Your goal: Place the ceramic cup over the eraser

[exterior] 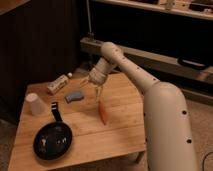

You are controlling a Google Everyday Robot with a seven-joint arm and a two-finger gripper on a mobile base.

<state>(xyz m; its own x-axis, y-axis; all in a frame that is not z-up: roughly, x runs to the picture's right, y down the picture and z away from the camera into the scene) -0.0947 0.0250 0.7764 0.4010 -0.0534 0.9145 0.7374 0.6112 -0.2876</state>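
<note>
The ceramic cup (33, 104) stands upside down near the left edge of the wooden table (120, 131), white and tapered. The blue-grey eraser (74, 96) lies flat further right, toward the back of the table. My gripper (92, 86) hangs above the table just right of the eraser, fingers spread open and pointing down, with nothing between them. It is well to the right of the cup and just behind the carrot.
An orange carrot (103, 113) lies below the gripper. A black frying pan (52, 141) sits at the front left, its handle pointing back. A white labelled bottle (58, 84) lies on its side at the back left. A shelf unit (165, 57) runs behind the table.
</note>
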